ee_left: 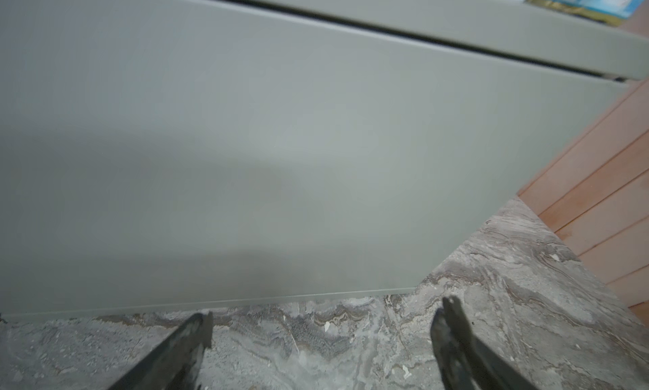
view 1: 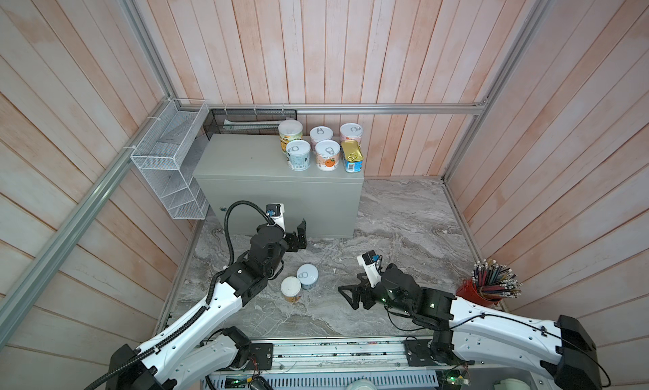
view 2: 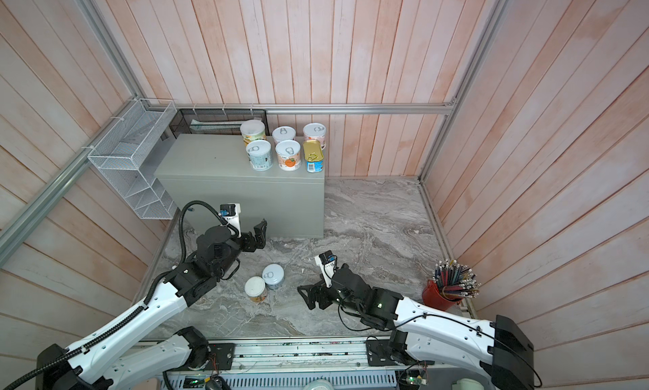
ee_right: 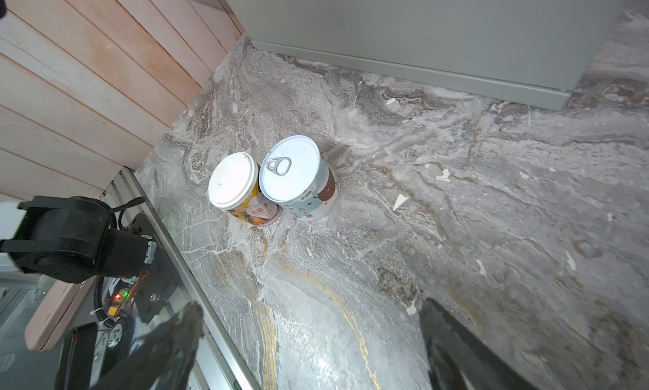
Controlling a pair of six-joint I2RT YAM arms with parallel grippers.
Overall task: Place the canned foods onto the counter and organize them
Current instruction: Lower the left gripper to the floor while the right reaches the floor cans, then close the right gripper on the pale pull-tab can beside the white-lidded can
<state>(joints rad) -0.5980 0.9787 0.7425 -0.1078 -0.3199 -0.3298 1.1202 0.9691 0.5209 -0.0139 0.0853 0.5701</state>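
Observation:
The counter (view 1: pixel 246 159) is a grey metal box. At its right end stand several round cans (view 1: pixel 330 154) and a gold-topped blue tin (view 1: pixel 352 156). On the marble floor, an orange-label can with a plain white lid (view 1: pixel 290 289) (ee_right: pixel 233 181) touches a pale blue pull-tab can (view 1: pixel 308 276) (ee_right: pixel 293 167). My right gripper (view 1: pixel 347 297) (ee_right: pixel 312 305) is open and empty, to the right of these two and pointing at them. My left gripper (view 1: pixel 300 235) (ee_left: pixel 326 311) hangs open and empty well above the floor, facing the counter's front wall (ee_left: pixel 281 142).
A white wire basket (view 1: pixel 168 163) hangs on the left wall beside the counter, and a black mesh tray (view 1: pixel 253 123) sits behind it. A red cup of pencils (view 1: pixel 488 286) stands at the right wall. The arms' base rail (view 1: pixel 333 353) borders the front edge.

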